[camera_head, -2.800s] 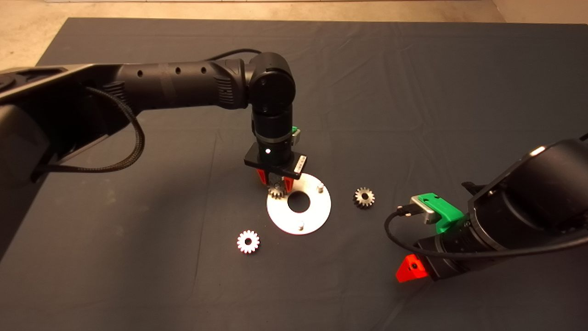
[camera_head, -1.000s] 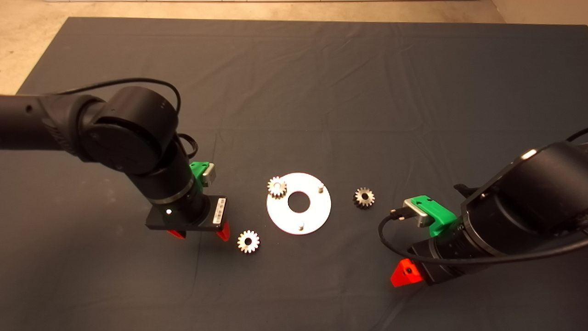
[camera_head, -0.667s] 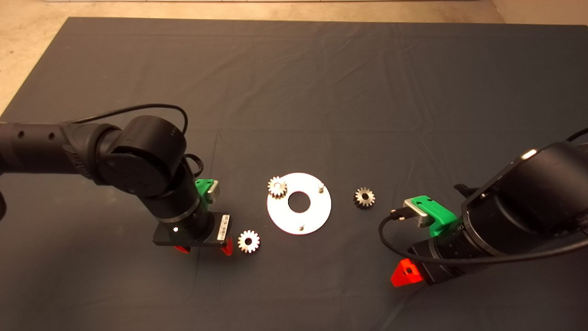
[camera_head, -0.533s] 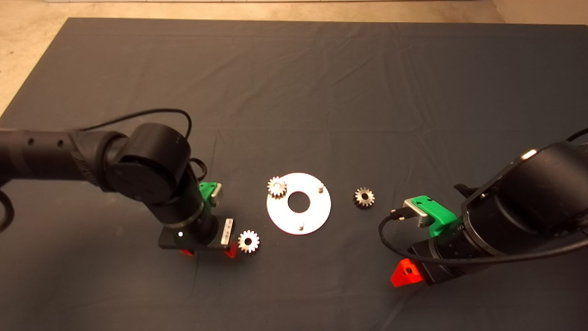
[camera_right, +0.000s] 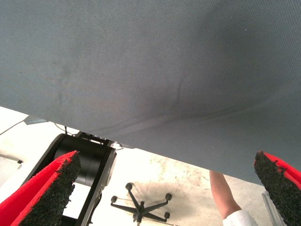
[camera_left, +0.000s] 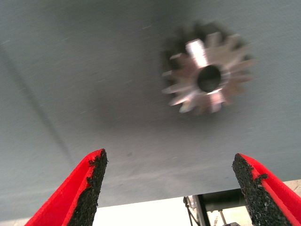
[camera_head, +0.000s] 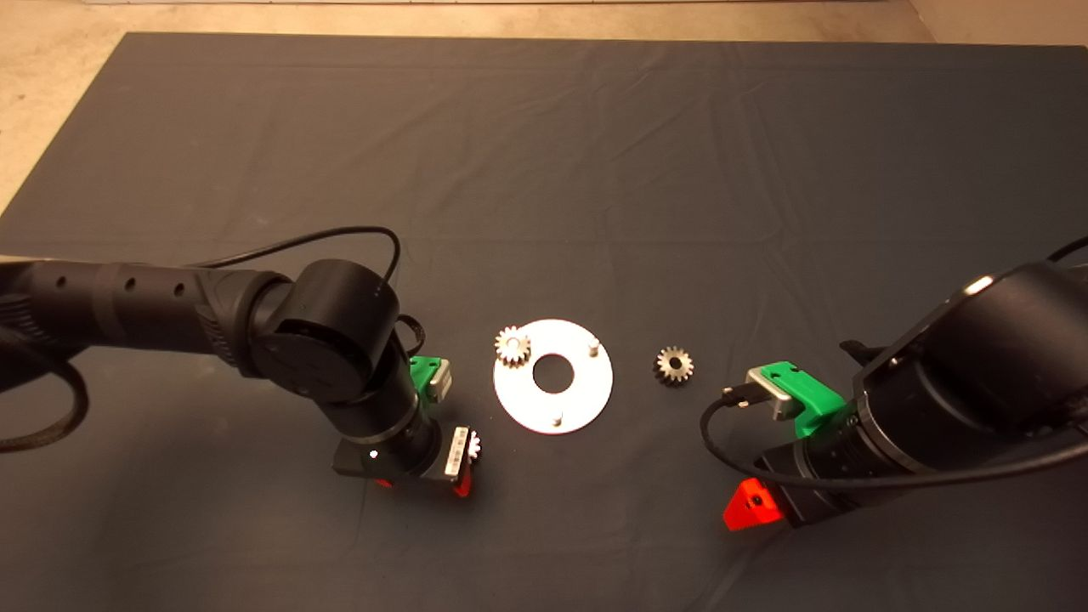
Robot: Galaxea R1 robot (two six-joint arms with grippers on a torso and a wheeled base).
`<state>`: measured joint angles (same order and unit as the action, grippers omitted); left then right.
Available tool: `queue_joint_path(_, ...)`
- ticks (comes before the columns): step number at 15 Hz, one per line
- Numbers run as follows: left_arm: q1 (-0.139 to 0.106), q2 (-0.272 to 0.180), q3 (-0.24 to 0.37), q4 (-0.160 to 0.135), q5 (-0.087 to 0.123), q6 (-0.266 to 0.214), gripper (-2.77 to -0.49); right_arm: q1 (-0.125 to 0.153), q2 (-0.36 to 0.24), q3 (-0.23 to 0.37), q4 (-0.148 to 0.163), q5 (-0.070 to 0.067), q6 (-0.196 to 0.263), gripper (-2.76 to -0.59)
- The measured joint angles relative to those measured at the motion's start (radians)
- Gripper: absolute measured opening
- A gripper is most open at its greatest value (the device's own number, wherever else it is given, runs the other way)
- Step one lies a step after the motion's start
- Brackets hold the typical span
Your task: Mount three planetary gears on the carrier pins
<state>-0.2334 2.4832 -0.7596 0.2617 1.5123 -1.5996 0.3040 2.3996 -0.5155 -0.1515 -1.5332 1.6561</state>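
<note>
A counter covered by a dark mat (camera_head: pixel 595 127) holds a flat white disc (camera_head: pixel 586 391) with a central hole and three short metal pins. One small silvery gear (camera_head: pixel 512 346) sits on the pin at the disc's far left. The far-right pin (camera_head: pixel 592 345) and the near pin (camera_head: pixel 556 418) stand bare.

The left pincer (camera_head: pixel 422 484) points down at the mat, just left of the disc's near edge. Its red fingers (camera_left: pixel 89 188) are spread wide apart and grip nothing. A second gear (camera_left: pixel 207 80) lies flat on the mat beneath it, only its edge peeking out from behind the pincer in the view from above.

A third gear (camera_head: pixel 674 365) lies on the mat just right of the disc.

The right pincer (camera_head: pixel 752 503) waits at the lower right, fingers (camera_right: pixel 47 193) wide apart and empty. Past the mat's edge, its wrist camera shows a chair base (camera_right: pixel 141 207) and a person's arm (camera_right: pixel 225 197).
</note>
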Motion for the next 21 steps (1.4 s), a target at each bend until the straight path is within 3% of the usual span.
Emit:
queue_joint_path(2, 0.0, 0.02, -0.01, 0.008, -0.011, 0.005, -1.37, 0.0, 0.001, 0.0, 0.0, 0.001, 0.0, -0.6)
queue_joint_path(5, 0.0, 0.044, -0.025, 0.055, -0.02, 0.014, -1.37, 0.0, 0.0, 0.0, 0.0, 0.0, 0.0, -0.61)
queue_joint_path(6, 0.0, 0.047, -0.039, 0.058, -0.025, 0.027, -1.37, 0.0, 0.0, 0.0, 0.0, 0.0, 0.0, -0.6)
queue_joint_path(10, 0.0, 0.057, -0.109, 0.064, -0.036, 0.066, -1.37, 0.0, 0.0, 0.0, 0.0, 0.0, 0.0, -0.61)
queue_joint_path(21, 0.001, 0.057, -0.11, 0.063, -0.037, 0.068, -1.37, 0.0, 0.0, 0.0, 0.0, 0.0, 0.0, -0.6)
